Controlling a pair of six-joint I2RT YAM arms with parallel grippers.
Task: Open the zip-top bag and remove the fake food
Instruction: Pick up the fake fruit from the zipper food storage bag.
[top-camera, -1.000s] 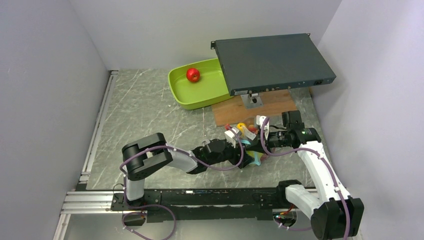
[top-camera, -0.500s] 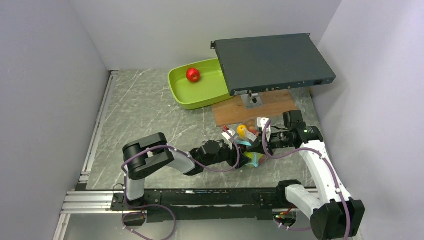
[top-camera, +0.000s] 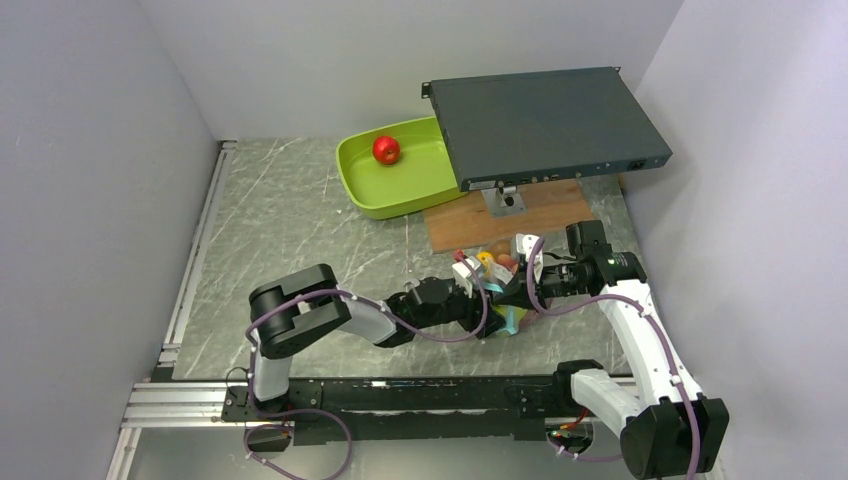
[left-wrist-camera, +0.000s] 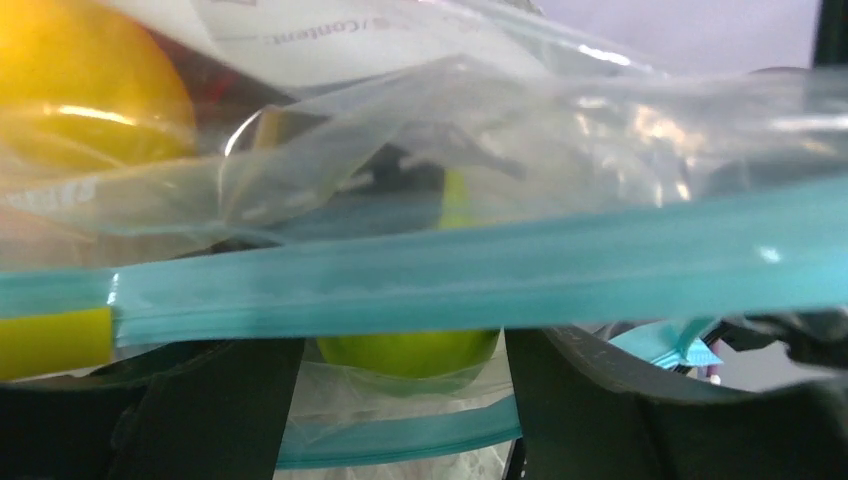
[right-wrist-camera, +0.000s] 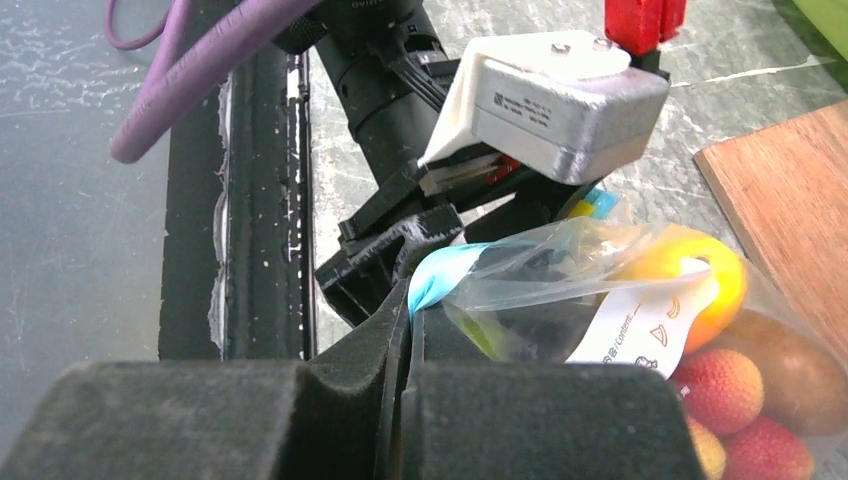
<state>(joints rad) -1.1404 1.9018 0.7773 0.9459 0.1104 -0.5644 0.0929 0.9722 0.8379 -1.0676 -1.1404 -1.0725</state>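
The zip-top bag (top-camera: 497, 272) lies between both arms, its blue zip strip (left-wrist-camera: 450, 280) stretched across the left wrist view. My right gripper (right-wrist-camera: 410, 325) is shut on one end of that strip. My left gripper (left-wrist-camera: 405, 400) is open, and its dark fingers (left-wrist-camera: 200, 410) sit between the upper strip and a lower strip (left-wrist-camera: 400, 440), inside the bag's mouth. A green pear (left-wrist-camera: 405, 352) shows between those fingers. Inside the bag I also see an orange-yellow mango (right-wrist-camera: 690, 275) and red bumpy fruits (right-wrist-camera: 720, 390). A red apple (top-camera: 386, 150) rests in the lime-green tray (top-camera: 360, 185).
A dark flat box (top-camera: 545, 125) on a stand overhangs a wooden board (top-camera: 470, 222) just behind the bag. Grey walls close in on the left, back and right. The arms' black base rail (top-camera: 400, 395) runs along the near edge.
The left wrist shifted slightly left and then came back, and the bag with the mango moved a little with it. The right gripper kept its hold on the strip.
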